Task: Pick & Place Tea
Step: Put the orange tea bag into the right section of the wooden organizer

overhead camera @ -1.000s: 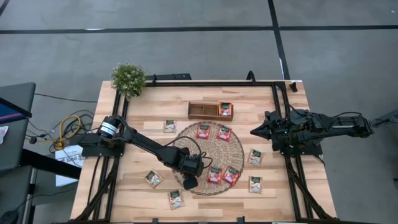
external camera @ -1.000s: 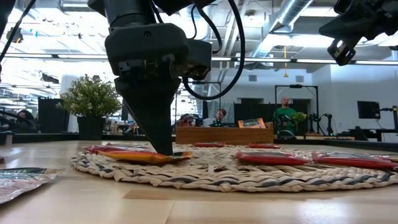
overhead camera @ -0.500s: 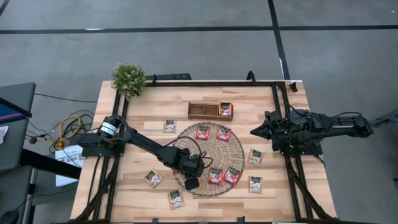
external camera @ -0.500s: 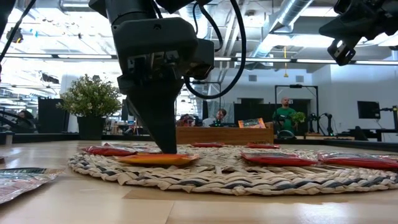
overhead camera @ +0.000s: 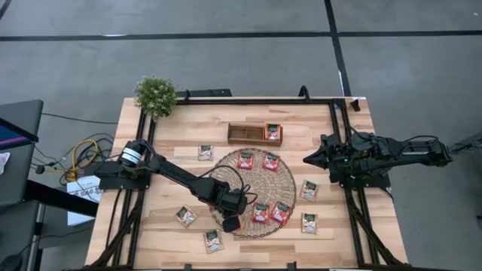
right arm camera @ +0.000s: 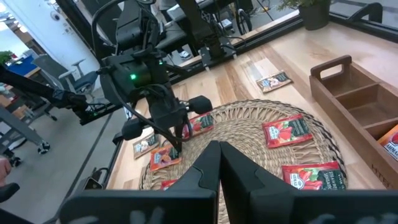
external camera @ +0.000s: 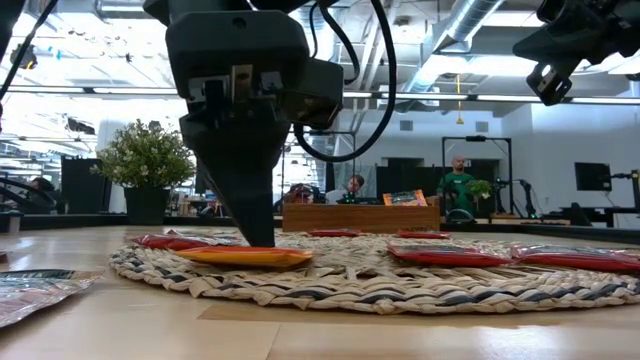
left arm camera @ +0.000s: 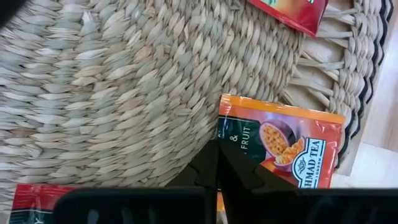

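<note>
My left gripper (overhead camera: pixel 232 220) stands over the near-left part of the round straw mat (overhead camera: pixel 252 184), pointing steeply down, shut on an orange tea sachet (left arm camera: pixel 280 146) that lies on the mat (external camera: pixel 245 256). Red sachets (overhead camera: pixel 246 159) (overhead camera: pixel 269 213) lie flat on the mat, and whitish ones (overhead camera: pixel 186 217) (overhead camera: pixel 309 190) lie on the table around it. One more sachet (overhead camera: pixel 273 132) sits in the right compartment of the wooden tray (overhead camera: pixel 245 134). My right gripper (overhead camera: pixel 307 159) waits shut, raised by the table's right side. My left gripper meets the orange sachet at one edge (left arm camera: pixel 231 138), near a corner, with its shut fingers (external camera: pixel 255 235). They come from above, pointing steeply down. The sachet lies flat on the mat. The fingers hide how much of the edge lies between them.
A small potted plant (overhead camera: pixel 156 95) stands at the table's far left corner. The wooden tray lies just beyond the mat's far edge. Whitish sachets (overhead camera: pixel 213 241) (overhead camera: pixel 309 223) lie near the front edge, another (overhead camera: pixel 205 152) at the mat's far left.
My left gripper has shut over the orange sachet and has kept its place. The sachet's one end, tipped up a second ago, now lies flat on the mat.
</note>
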`<move>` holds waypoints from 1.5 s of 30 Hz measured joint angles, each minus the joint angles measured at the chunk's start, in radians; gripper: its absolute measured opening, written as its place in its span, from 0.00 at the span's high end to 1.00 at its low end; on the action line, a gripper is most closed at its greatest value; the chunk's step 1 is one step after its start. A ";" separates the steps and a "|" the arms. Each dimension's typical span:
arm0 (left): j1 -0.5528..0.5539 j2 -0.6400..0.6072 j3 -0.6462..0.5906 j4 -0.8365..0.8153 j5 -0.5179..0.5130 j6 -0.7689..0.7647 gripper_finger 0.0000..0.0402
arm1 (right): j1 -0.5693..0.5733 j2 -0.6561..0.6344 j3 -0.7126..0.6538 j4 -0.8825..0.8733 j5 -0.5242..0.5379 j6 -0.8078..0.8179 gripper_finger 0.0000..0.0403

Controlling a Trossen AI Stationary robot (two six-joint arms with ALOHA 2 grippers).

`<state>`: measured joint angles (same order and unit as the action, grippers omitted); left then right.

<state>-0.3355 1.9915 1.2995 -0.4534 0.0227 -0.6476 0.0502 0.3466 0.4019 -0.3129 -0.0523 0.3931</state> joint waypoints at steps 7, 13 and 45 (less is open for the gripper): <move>0.000 0.000 0.000 0.000 -0.002 -0.008 1.00 | 0.000 0.000 0.000 0.000 0.000 0.000 1.00; 0.000 0.000 0.000 0.012 -0.020 -0.028 1.00 | 0.000 0.000 0.000 0.000 0.000 0.000 1.00; 0.000 -0.006 0.174 -0.167 -0.089 0.030 1.00 | 0.000 0.000 0.000 0.000 -0.001 0.000 1.00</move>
<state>-0.3355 1.9854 1.4735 -0.6205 -0.0667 -0.6173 0.0505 0.3466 0.4015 -0.3126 -0.0534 0.3931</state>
